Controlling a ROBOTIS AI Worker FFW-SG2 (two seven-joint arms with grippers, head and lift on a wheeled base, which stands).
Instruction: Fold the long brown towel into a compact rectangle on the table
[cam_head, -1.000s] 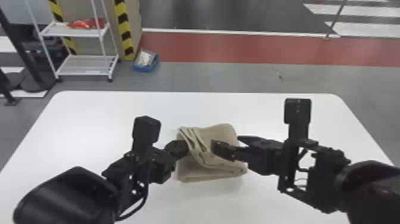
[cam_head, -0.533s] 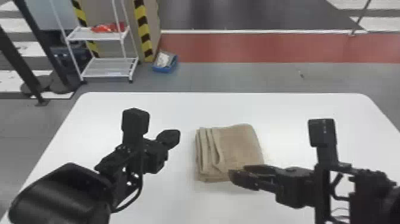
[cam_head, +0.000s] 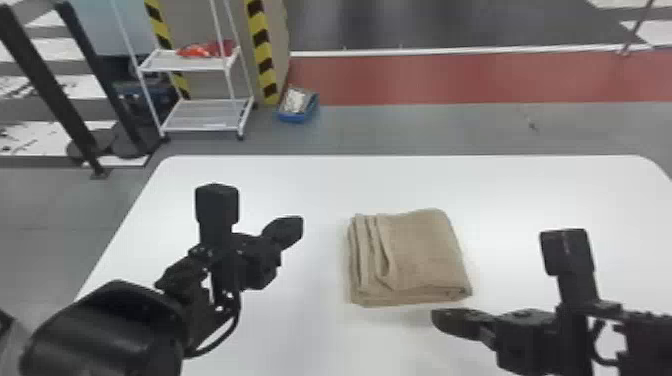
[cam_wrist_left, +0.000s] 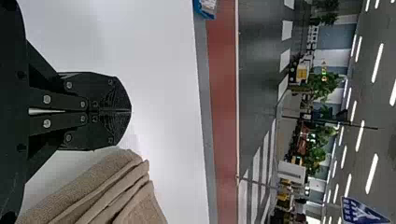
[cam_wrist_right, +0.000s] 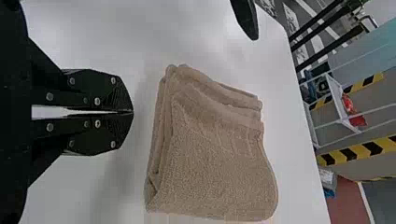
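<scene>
There are two grippers, one left gripper (cam_head: 300, 226) and one right gripper (cam_head: 435, 315), each with two fingers. One table (cam_head: 510, 190) lies under both. One towel (cam_head: 425, 250) sits to the left gripper's right. Beyond the left gripper are one rack (cam_head: 200, 121), two shelves (cam_head: 182, 63), two black poles (cam_head: 51, 90) and one blue box (cam_head: 297, 118).

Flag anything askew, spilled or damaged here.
The brown towel is slightly uneven: its layers lie stepped, not flush, along its left side in the head view, and one edge bows. No spill or damage stands out.
</scene>
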